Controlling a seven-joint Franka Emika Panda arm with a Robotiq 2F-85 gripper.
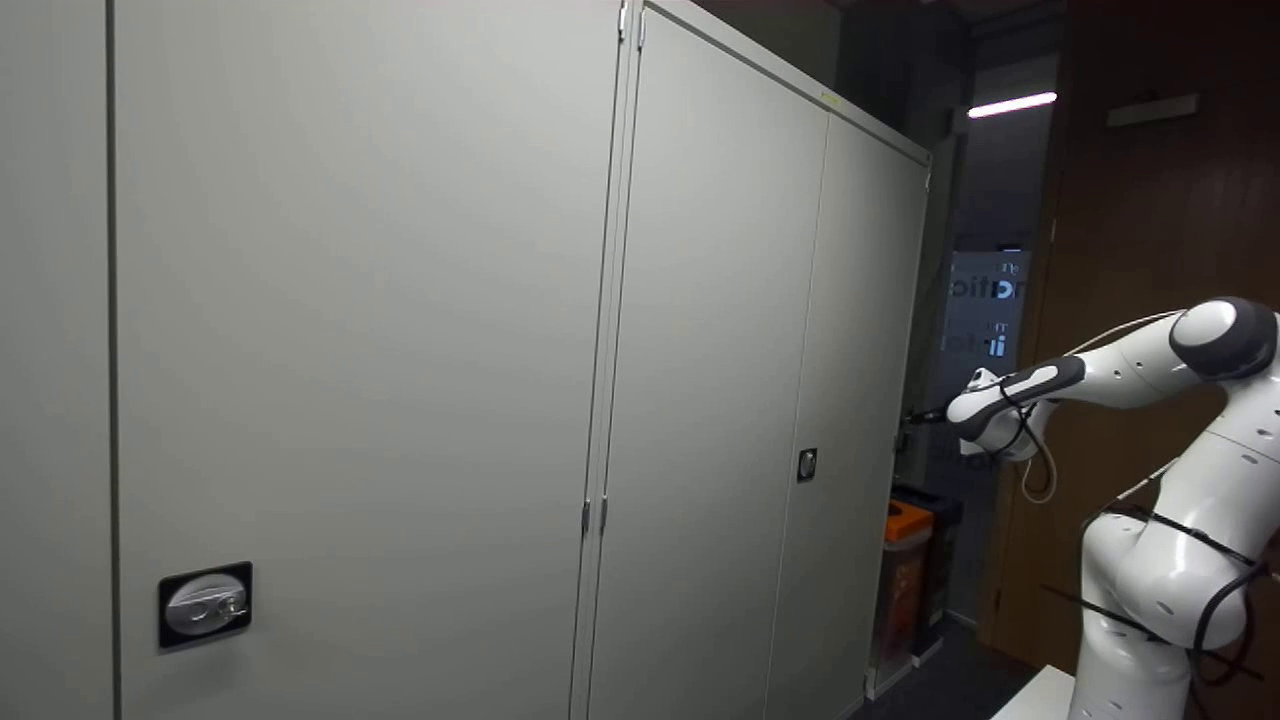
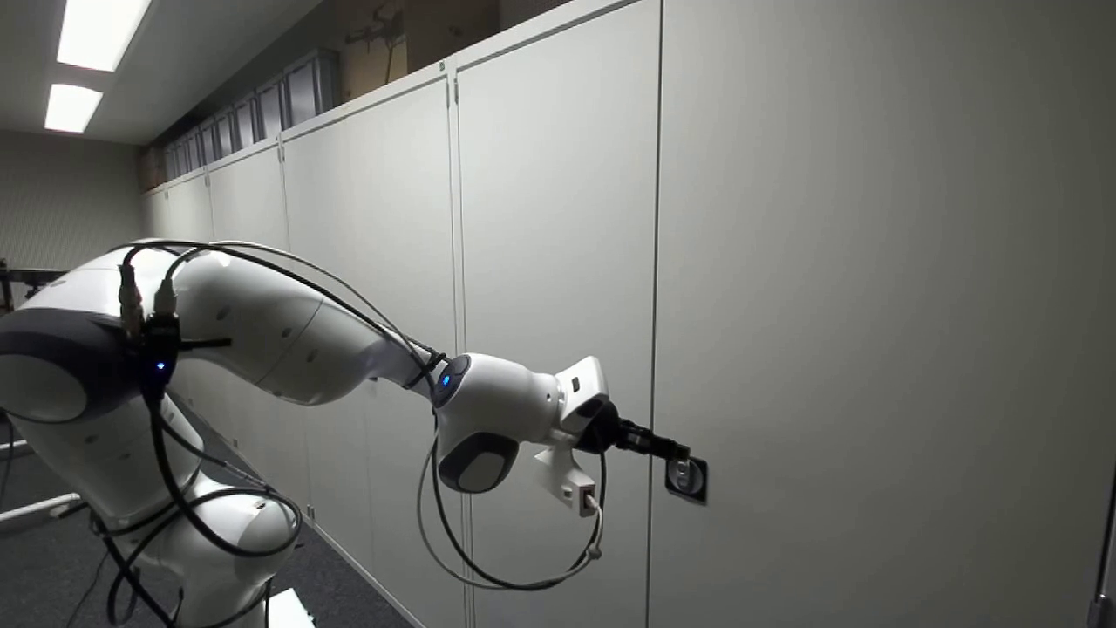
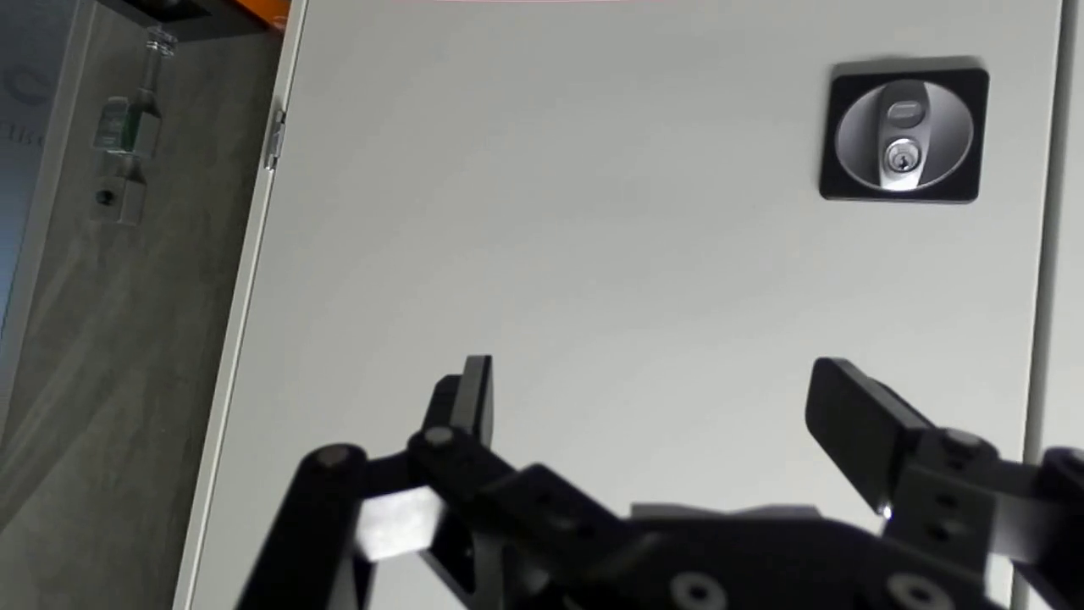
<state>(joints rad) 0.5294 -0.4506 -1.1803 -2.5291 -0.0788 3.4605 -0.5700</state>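
Fingers (image 3: 855, 428) spread wide, nothing between them, before a cabinet door (image 3: 593, 246)
Right of them in the wrist view, the latch (image 3: 904, 119) sits near the door's free edge; centring squarely on it before closing looks the surest approach.

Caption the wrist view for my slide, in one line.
Open, empty gripper facing a grey cabinet door, with the keyed handle at the picture's upper right.
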